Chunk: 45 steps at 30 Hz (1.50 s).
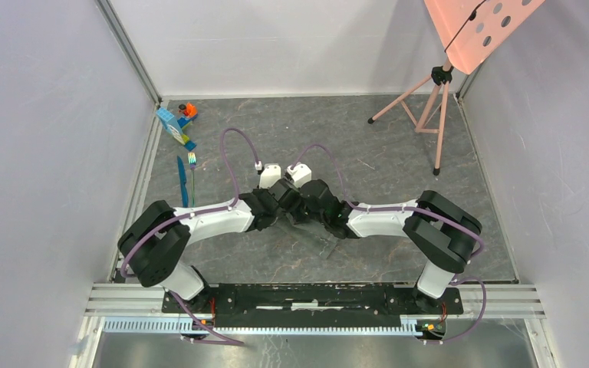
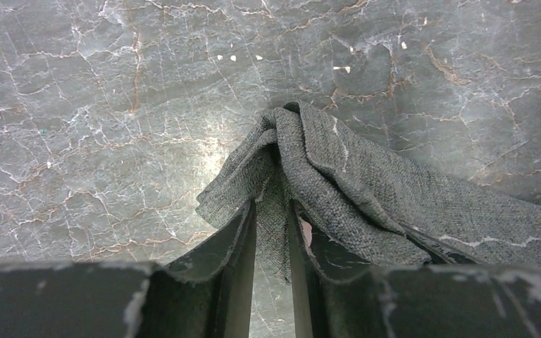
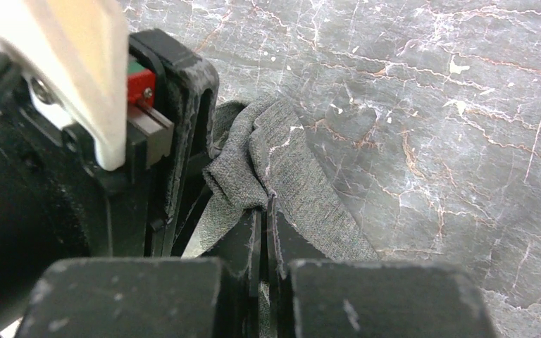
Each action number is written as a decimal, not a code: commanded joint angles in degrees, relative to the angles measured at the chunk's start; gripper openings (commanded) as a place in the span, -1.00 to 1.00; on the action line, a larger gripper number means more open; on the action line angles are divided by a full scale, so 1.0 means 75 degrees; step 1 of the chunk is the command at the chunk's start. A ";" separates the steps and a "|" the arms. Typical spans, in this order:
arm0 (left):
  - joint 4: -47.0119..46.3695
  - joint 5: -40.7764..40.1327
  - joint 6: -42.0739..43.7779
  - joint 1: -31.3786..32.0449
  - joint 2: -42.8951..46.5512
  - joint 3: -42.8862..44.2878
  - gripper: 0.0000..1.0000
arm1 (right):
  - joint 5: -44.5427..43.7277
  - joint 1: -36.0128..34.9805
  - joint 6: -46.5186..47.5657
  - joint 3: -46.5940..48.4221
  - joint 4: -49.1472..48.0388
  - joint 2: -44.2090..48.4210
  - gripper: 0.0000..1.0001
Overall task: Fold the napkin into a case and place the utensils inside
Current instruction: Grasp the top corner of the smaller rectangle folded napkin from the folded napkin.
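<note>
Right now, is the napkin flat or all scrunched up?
Scrunched up: the napkin bunches into gathered folds where the right pincer pinches it.

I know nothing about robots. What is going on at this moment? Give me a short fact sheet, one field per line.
left gripper: closing on a bunched fold of the napkin
right gripper: pinched shut on the same cloth, close beside the left one
napkin: crumpled, not yet a folded case
knife: blue, lying on the table at far left, untouched
fork: just right of the knife
toy blocks: back-left corner, behind the utensils
tripod: pink, back right
</note>
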<state>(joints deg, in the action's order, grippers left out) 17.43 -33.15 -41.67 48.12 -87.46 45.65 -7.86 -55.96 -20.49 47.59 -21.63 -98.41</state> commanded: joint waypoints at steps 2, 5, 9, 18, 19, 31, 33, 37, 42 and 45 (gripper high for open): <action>-0.0007 -0.0305 -0.0144 0.0027 -0.0312 0.0237 -0.42 | 0.0081 -0.0107 0.0117 0.0264 -0.0433 0.0102 -1.00; -0.0050 -0.0327 -0.0088 0.0030 -0.0317 0.0207 -0.53 | 0.0087 -0.0108 0.0118 0.0287 -0.0421 0.0090 -1.00; -0.0097 -0.0338 0.0072 0.0027 -0.0153 0.0218 -0.83 | 0.0099 -0.0101 0.0116 0.0278 -0.0421 0.0045 -1.00; -0.0816 -0.0127 0.0241 0.0017 0.0769 -0.0321 -0.95 | -0.0009 -0.0106 0.0224 0.0183 -0.0349 0.0123 -1.00; -0.1007 -0.0056 0.0309 0.0018 0.0937 -0.0458 -0.95 | -0.0032 -0.0110 0.0239 0.0171 -0.0349 0.0124 -1.00; 0.0100 0.0105 -0.0222 0.0018 0.0637 -0.0160 -0.21 | -0.0030 -0.0108 0.0246 0.0182 -0.0390 0.0166 -1.00; 0.0143 0.0063 -0.0301 0.0020 0.0496 -0.0135 -0.11 | -0.0030 -0.0108 0.0238 0.0182 -0.0395 0.0166 -0.99; 0.0158 0.0009 -0.0260 0.0017 0.0118 0.0041 -0.06 | 0.0000 -0.0108 0.0221 0.0170 -0.0437 0.0149 -1.00; 0.0171 -0.0195 -0.0182 0.0018 -0.0233 0.0230 -0.18 | 0.0027 -0.0114 0.0204 0.0203 -0.0442 0.0136 -1.00; 0.0134 -0.0268 -0.0122 0.0018 -0.0201 0.0285 -0.34 | 0.0039 -0.0107 0.0209 0.0217 -0.0426 0.0103 -0.99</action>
<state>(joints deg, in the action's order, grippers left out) 18.72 -32.49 -41.65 48.14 -88.16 45.50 -8.32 -55.68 -20.01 47.59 -21.67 -98.43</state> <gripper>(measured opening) 0.367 0.019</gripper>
